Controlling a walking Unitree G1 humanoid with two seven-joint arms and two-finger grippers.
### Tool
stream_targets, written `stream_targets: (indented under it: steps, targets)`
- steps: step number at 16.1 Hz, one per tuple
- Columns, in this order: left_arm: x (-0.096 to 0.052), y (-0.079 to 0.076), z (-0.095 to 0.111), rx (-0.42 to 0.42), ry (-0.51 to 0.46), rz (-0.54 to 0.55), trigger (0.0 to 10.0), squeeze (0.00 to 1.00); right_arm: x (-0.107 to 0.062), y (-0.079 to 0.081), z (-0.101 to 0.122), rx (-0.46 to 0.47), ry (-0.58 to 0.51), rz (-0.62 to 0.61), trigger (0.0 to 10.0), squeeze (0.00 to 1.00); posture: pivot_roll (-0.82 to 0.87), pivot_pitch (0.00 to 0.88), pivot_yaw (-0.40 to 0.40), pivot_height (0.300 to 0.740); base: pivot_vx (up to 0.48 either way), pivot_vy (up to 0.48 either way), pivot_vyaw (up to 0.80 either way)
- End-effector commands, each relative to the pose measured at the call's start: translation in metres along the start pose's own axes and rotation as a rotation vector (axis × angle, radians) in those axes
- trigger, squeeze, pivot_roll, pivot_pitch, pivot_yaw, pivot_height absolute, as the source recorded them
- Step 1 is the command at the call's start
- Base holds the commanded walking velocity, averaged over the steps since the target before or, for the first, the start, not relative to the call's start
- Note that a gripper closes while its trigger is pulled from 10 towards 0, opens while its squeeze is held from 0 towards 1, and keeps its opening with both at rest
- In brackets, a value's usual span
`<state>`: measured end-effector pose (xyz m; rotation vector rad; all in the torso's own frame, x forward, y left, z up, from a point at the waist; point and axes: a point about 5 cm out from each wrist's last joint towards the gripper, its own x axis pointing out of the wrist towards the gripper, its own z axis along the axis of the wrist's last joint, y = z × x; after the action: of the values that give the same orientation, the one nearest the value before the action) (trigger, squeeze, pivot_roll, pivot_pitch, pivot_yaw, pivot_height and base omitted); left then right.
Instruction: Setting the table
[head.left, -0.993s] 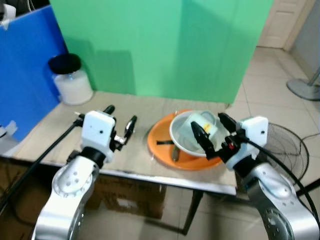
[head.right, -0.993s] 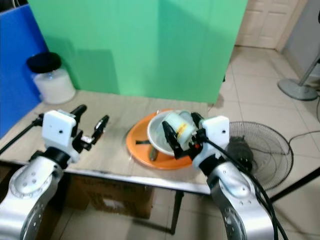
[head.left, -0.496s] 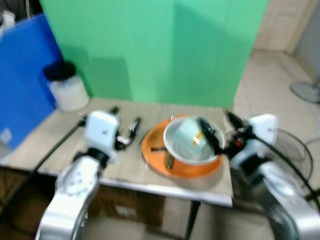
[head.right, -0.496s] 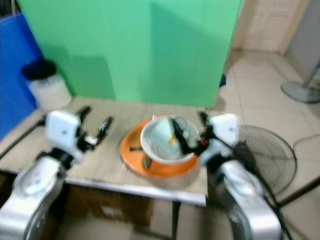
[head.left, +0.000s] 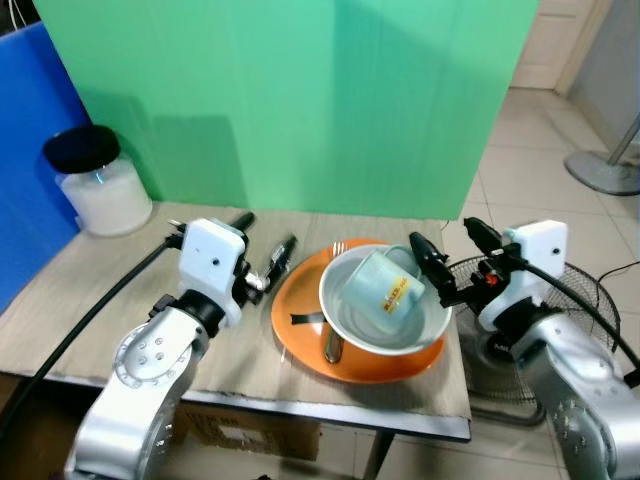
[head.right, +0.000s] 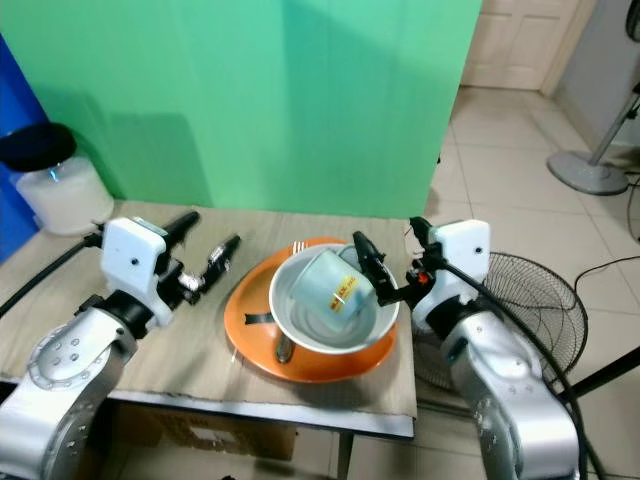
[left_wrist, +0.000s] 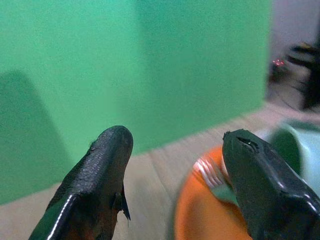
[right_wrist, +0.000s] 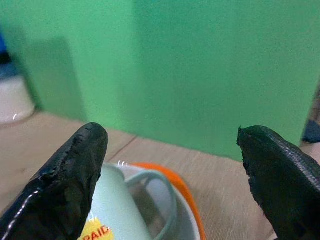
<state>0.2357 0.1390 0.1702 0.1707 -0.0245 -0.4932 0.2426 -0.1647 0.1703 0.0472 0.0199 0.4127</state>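
With the pale green ceramic mug (head.left: 383, 291) lying tipped in the white bowl (head.left: 385, 330) on the round orange plate (head.left: 300, 340) on the wooden counter (head.left: 110, 300), both grippers, left gripper (head.left: 262, 248) and right gripper (head.left: 448, 247), hover with jaws spread, seemingly before unstacking, so the right must next close on the mug.

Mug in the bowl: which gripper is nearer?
Right. The right gripper hangs open just beside the mug, at the bowl's rim; the left gripper is open beyond the orange plate's left edge.

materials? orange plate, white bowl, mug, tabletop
Orange plate: matte, even colour, probably plastic.
White bowl: glossy rim highlights, ceramic or melamine.
Mug: pale green, smooth glaze-like sheen, printed label; likely ceramic.
Tabletop: light wood-grain surface, metal-looking front edge; possibly laminate.
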Motion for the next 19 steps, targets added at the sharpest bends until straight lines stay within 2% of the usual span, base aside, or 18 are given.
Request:
stream_targets:
  steps: [1,3,7,9,10,11,12,16,17,18,19]
  targets:
    - [-0.003,-0.003,0.004,-0.001,0.005,-0.068,10.0,0.00,0.005,0.001,0.008,-0.025,-0.020,0.057,10.0,1.00,0.12,0.000,0.040,0.740,0.000,0.000,0.00]
    - [-0.010,-0.012,0.001,0.053,0.091,-0.290,10.0,0.00,0.017,-0.012,0.017,-0.099,0.005,0.127,10.0,1.00,0.11,0.000,0.043,0.740,0.000,0.000,0.00]
    - [-0.013,-0.007,0.001,0.070,0.153,-0.428,10.0,0.00,0.045,-0.036,0.017,-0.335,0.192,0.315,10.0,1.00,0.11,0.000,0.055,0.740,0.000,0.000,0.00]
    - [-0.014,-0.006,0.001,0.081,0.173,-0.469,10.0,0.00,0.058,-0.047,0.019,-0.455,0.272,0.364,10.0,1.00,0.11,0.000,0.059,0.740,0.000,0.000,0.00]
    - [-0.014,-0.007,0.001,0.081,0.174,-0.474,10.0,0.00,0.061,-0.049,0.020,-0.477,0.284,0.367,10.0,1.00,0.11,0.000,0.059,0.740,0.000,0.000,0.00]
    - [-0.015,-0.007,0.002,0.080,0.174,-0.480,10.0,0.00,0.067,-0.052,0.021,-0.514,0.302,0.375,10.0,0.69,0.11,0.000,0.057,0.740,0.000,0.000,0.00]
    - [-0.016,-0.009,0.002,0.075,0.174,-0.489,10.0,0.00,0.074,-0.053,0.022,-0.564,0.346,0.411,10.0,0.00,0.11,0.000,0.055,0.740,0.000,0.000,0.00]
    - [-0.017,-0.010,0.002,0.072,0.174,-0.500,10.0,0.00,0.078,-0.053,0.017,-0.604,0.415,0.484,10.0,0.00,0.11,0.000,0.050,0.740,0.000,0.000,0.00]
    - [-0.017,-0.010,0.002,0.072,0.175,-0.501,10.0,0.00,0.078,-0.054,0.016,-0.604,0.422,0.485,8.9,0.00,0.11,0.000,0.050,0.740,0.000,0.000,0.00]
    - [-0.016,-0.010,0.002,0.073,0.176,-0.503,10.0,0.00,0.078,-0.056,0.015,-0.610,0.431,0.487,7.3,0.00,0.11,0.000,0.053,0.740,0.000,0.000,0.00]
    - [-0.016,-0.011,0.002,0.072,0.176,-0.508,10.0,0.00,0.079,-0.059,0.014,-0.618,0.452,0.480,3.1,0.00,0.11,0.000,0.053,0.740,0.000,0.000,0.00]
